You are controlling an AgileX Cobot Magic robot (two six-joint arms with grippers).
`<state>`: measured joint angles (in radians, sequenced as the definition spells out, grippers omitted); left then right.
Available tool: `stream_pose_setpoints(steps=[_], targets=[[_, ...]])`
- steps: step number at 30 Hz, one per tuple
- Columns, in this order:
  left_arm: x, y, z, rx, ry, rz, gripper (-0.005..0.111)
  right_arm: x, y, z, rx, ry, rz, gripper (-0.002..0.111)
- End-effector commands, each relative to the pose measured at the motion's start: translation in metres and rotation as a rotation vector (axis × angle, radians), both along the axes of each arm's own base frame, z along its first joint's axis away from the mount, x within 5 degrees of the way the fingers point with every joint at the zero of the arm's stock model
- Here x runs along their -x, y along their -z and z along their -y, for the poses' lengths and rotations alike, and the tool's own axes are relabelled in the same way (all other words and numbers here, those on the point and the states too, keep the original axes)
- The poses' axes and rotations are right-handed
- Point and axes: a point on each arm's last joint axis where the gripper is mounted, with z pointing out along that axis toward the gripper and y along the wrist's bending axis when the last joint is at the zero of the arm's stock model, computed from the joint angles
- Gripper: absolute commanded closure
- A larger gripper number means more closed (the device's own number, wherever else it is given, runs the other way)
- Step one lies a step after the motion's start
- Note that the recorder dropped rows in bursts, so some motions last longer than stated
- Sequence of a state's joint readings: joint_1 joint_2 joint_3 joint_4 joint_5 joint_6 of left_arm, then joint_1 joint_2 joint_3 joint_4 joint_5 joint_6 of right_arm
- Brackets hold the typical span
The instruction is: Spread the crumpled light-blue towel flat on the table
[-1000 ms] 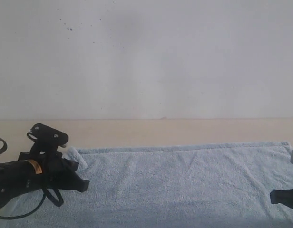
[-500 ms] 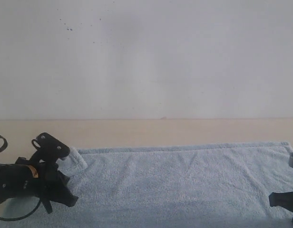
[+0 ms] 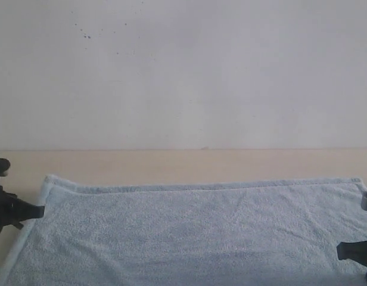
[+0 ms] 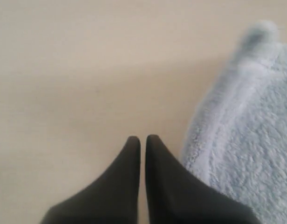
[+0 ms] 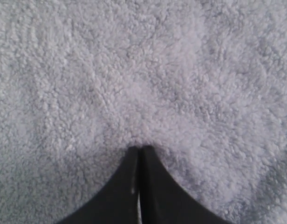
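Note:
The light-blue towel lies spread flat on the beige table, its hem running along the far side and its left corner still standing up a little. My left gripper sits just off the towel's left edge. In the left wrist view this gripper is shut with nothing in it, over bare table, with the towel's rounded corner beside it. My right gripper is at the towel's right side. In the right wrist view it is shut, tips resting on the fluffy towel.
A white wall rises behind the table. A strip of bare table shows between the wall and the towel's far hem, and some more to the left of the towel.
My left gripper has drawn away leftward off the towel. The turned-over left corner has come out but still stands up a little. The right gripper has not moved.

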<state>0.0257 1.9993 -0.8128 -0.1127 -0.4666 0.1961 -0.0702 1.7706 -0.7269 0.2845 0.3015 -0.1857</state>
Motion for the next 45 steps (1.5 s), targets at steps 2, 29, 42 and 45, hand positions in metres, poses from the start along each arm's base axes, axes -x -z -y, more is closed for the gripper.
stream_pose_setpoints(steps=[2, 29, 42, 45], targets=[[-0.003, -0.016, -0.001, 0.057, -0.022, 0.072, 0.103, 0.002, 0.002, 0.0, 0.008, -0.019, -0.008, 0.108], [0.255, -0.22, 0.011, 0.316, -0.036, 0.74, 0.103, 0.118, -0.21, -0.063, 0.033, -0.465, 0.801, 0.108], [0.297, -0.225, 0.012, 0.257, -0.017, 0.815, 0.103, 0.216, -0.262, -0.034, 0.216, -0.472, 1.219, 0.108], [0.297, -0.222, 0.014, 0.276, 0.022, 0.779, 0.103, 0.228, -0.258, -0.032, 0.171, -0.454, 1.191, 0.108]])
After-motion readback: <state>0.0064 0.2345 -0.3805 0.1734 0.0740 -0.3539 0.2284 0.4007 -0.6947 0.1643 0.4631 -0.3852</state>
